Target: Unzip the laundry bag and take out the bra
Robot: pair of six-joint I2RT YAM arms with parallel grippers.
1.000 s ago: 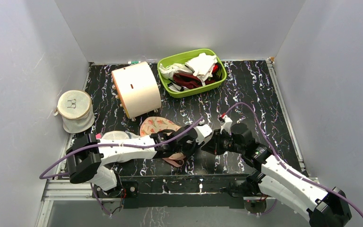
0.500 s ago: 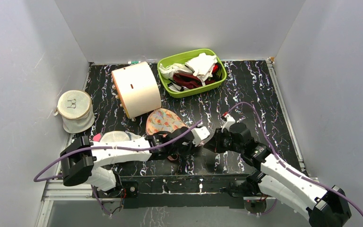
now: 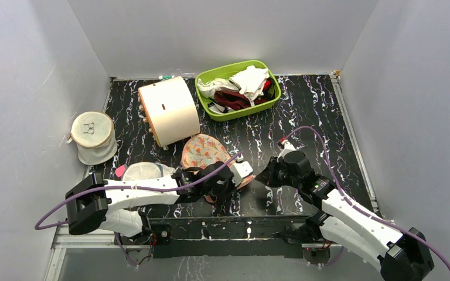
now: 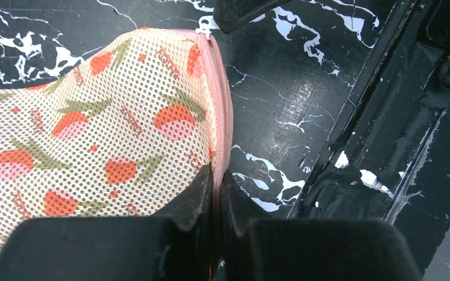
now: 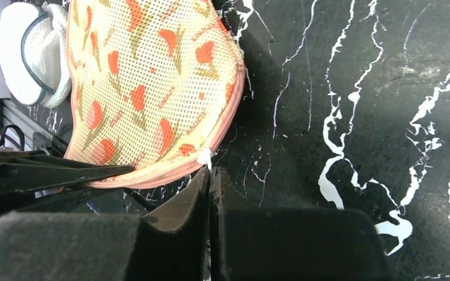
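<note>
The laundry bag point(image 3: 206, 150), peach mesh with a red and green print and pink zip edging, stands tilted up near the table's front. My left gripper point(image 3: 235, 178) is shut on the pink zip edging at the bag's near end; in the left wrist view the edging runs between the left gripper's point(image 4: 217, 172) fingertips. My right gripper point(image 3: 268, 175) is shut on the small white zip pull point(image 5: 205, 157) at the bag's point(image 5: 146, 88) rim, right at the right gripper's point(image 5: 211, 171) fingertips. The zip looks closed along the part that shows. The bra is hidden.
A green basket point(image 3: 241, 113) of white and dark red cloths stands at the back. A white cylinder point(image 3: 169, 111) lies behind the bag, a mesh cylinder bag point(image 3: 92, 138) is at the left, and a round white mesh pouch point(image 3: 142, 171) lies under the left arm. The metal front rail point(image 4: 387, 146) is close.
My left gripper has shut on the zip edging. The bag has tipped up and shifted back, and both grippers have moved slightly apart.
</note>
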